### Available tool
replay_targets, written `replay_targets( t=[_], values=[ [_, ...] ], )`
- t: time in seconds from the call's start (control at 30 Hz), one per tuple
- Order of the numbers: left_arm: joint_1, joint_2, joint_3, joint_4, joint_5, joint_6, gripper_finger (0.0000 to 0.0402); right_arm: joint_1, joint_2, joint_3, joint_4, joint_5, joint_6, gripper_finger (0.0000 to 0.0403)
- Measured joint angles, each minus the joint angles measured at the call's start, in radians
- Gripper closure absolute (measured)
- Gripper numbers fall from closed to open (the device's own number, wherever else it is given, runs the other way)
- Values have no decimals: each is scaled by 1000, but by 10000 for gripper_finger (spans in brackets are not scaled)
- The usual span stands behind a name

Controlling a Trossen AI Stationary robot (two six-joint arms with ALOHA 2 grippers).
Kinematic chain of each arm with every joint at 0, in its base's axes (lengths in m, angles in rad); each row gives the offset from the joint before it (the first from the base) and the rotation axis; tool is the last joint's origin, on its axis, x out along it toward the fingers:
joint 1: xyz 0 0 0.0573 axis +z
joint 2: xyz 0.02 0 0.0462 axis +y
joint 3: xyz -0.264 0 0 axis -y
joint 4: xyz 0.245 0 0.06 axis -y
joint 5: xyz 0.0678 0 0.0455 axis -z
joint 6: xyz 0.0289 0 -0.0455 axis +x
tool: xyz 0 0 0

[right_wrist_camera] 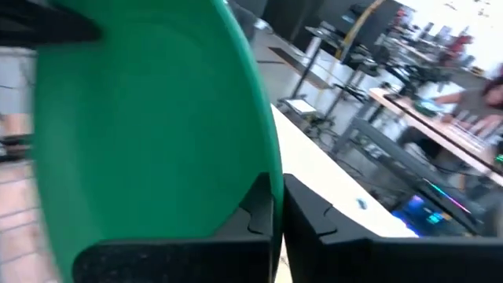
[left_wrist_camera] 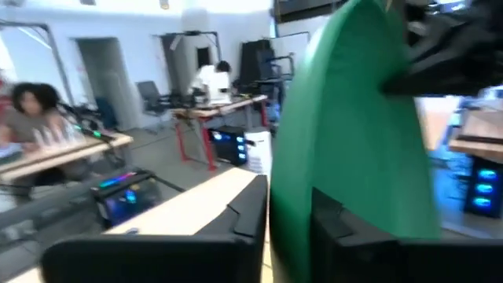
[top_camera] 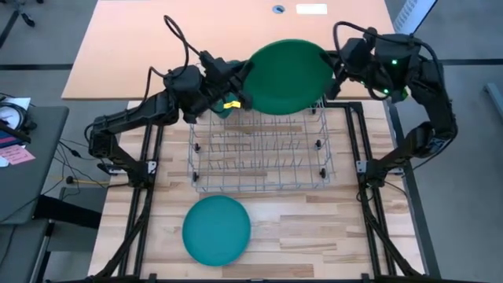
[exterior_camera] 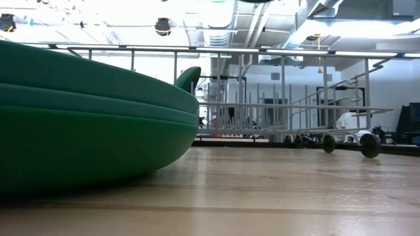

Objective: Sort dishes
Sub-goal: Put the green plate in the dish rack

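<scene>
High view: both grippers meet at one green plate held in the air above the far edge of the rack. The right gripper has its jaws pressed together on the plate's right rim; the right wrist view shows the two dark fingers nearly touching, with the thin rim caught between them. The left gripper is at the plate's left rim. In the left wrist view its fingers stand on either side of the plate's edge, slightly parted, and whether they are pinching it or just beside it cannot be told. The same view shows the right gripper clamped on the far side of the plate.

The plate is tilted, its hollow face turned up toward the camera, hanging over the far rail of the rack and the seam between the wooden table and the orange desk behind it.

The rack stands in the middle of the table. A small green item sits at its far left corner, too small to identify.

A teal plate lies flat near the table's front edge, left of centre, well apart from the rack. In the low view it fills the left side, with the rack behind it.

Beyond the table, people sit at benches in the room.
</scene>
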Motion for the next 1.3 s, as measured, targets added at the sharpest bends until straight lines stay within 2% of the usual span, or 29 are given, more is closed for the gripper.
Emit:
replay_targets(
  t=[0.17,0.33,0.43,0.53,0.63,0.77,0.9,1.0,1.13,1.2,1.3],
  values=[
    [2,1,0,-118,19,-169,295,-23,5,-1,39,76,-146,398],
    [2,-11,0,-199,16,-365,267,-81,3,-1,136,99,-309,400],
    [2,-8,0,-204,33,-448,263,-112,1,0,178,65,-386,401],
    [1,-9,0,-179,41,-514,262,-129,2,0,226,-26,-444,401],
    [2,-9,0,-130,32,-502,262,-129,2,0,268,-115,-469,402],
    [-5,-9,0,-70,-35,-433,261,-130,2,0,277,-131,-461,402],
    [-2,-9,0,-57,-41,-374,268,-126,2,0,278,-130,-453,401],
    [1,-9,0,-52,-43,-325,299,-126,3,0,272,-131,-423,400],
    [3,-8,0,-45,-91,-250,377,-107,9,0,267,-128,-406,399],
    [5,-8,0,-35,-118,-223,388,-101,11,0,269,-123,-383,395],
    [4,-8,0,-23,-166,-182,388,-101,18,0,262,-123,-260,378]
  ],
)
